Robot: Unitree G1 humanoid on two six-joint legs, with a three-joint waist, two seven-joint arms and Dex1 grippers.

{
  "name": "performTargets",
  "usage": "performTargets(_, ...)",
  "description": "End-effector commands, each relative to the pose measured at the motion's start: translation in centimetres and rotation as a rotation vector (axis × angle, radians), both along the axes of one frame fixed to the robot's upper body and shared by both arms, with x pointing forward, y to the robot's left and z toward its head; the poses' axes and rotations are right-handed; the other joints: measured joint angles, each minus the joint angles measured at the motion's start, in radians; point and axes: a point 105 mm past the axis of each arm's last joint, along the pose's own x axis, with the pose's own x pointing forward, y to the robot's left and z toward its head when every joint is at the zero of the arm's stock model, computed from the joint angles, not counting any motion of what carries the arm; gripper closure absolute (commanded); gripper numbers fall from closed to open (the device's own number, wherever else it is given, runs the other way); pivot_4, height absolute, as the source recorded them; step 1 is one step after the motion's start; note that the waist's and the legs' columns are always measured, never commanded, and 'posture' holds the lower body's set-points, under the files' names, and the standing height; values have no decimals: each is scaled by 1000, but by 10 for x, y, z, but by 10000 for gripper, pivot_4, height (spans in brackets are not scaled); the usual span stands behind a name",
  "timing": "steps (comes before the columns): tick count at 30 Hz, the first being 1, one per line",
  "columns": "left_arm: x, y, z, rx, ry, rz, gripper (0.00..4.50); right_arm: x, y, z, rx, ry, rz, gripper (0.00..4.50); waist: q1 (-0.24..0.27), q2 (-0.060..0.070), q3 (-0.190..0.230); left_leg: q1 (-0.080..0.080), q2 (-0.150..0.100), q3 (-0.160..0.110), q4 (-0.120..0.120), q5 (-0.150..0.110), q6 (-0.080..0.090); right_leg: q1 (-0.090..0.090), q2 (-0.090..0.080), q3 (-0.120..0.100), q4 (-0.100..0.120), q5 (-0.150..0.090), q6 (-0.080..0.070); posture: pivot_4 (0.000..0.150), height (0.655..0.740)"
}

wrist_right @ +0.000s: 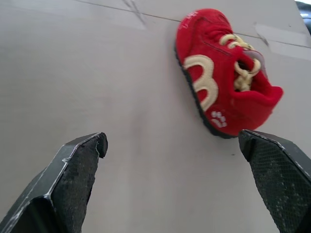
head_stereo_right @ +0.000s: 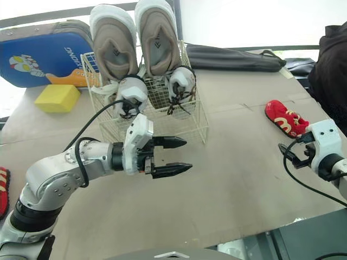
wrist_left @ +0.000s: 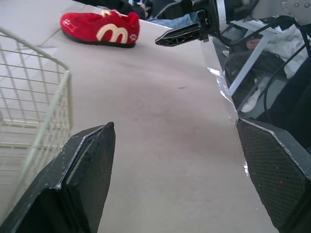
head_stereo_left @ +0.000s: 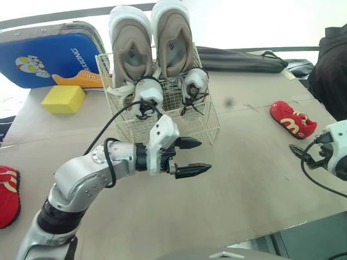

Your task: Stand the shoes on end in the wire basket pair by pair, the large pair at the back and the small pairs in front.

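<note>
A white wire basket stands mid-table. Two large beige shoes stand on end along its back, and two small white shoes stand in front of them. My left gripper hovers open and empty just in front of the basket's near wall. A small red shoe with a cream M lies on its sole at the right of the table. My right gripper is open just short of that red shoe, apart from it. A second red shoe lies at the left edge.
A yellow block and a blue case sit back left of the basket. A long black bag lies behind it. The table's front edge runs nearer to me than my right gripper. Dark clothing sits at the far right.
</note>
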Motion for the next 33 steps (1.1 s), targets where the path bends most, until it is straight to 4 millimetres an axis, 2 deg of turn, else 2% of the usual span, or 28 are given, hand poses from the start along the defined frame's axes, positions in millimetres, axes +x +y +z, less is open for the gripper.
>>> performTargets(1,0,-7,11,-14,-41,-21,2098,18,-21,7,-59,-23,-78,0,0,-1,0,0,0,0,0,0,0,0,0,0,0,0,0,1500,7400)
performTargets(8,0,-10,14,-14,-59,-14,2098,48,-39,3,27,29,-153,0,-3,0,1,0,0,1,0,0,0,0,0,1,1,0,0,1500,7400)
performTargets(16,-1,-7,16,-19,-63,15,2098,79,-44,-6,-50,74,-182,0,-6,-1,1,0,0,1,1,0,0,0,0,2,1,0,0,1500,7400)
performTargets(19,-2,-4,19,-22,-67,19,1719,84,-42,-14,-75,124,-166,8314,-12,-2,0,0,0,2,1,0,0,0,0,3,1,0,0,1500,7400)
performTargets(21,-6,-2,22,-44,-65,6,1719,87,-44,-13,-91,131,-169,18351,-13,-2,0,0,0,2,1,0,0,0,0,3,0,0,0,1500,7400)
performTargets(25,-13,0,28,-93,-71,-23,1719,84,-41,-13,-124,153,-117,35430,-14,-3,-1,1,0,2,1,0,0,0,0,3,0,1,0,1500,7400)
performTargets(27,-15,3,33,-128,-67,-35,1719,78,-40,-2,-192,126,-58,43603,-12,-2,0,0,0,1,1,0,0,0,0,4,0,1,0,1500,7400)
performTargets(32,-24,17,46,-218,21,-94,1719,47,-25,43,-394,22,187,44717,-1,3,2,-1,-1,-2,1,0,0,-1,-1,3,0,0,0,1500,7400)
performTargets(33,-26,24,50,-249,70,-107,1719,37,-17,57,-457,-15,281,44717,-4,3,2,-1,-1,-1,1,0,0,-1,-1,3,0,0,0,1500,7400)
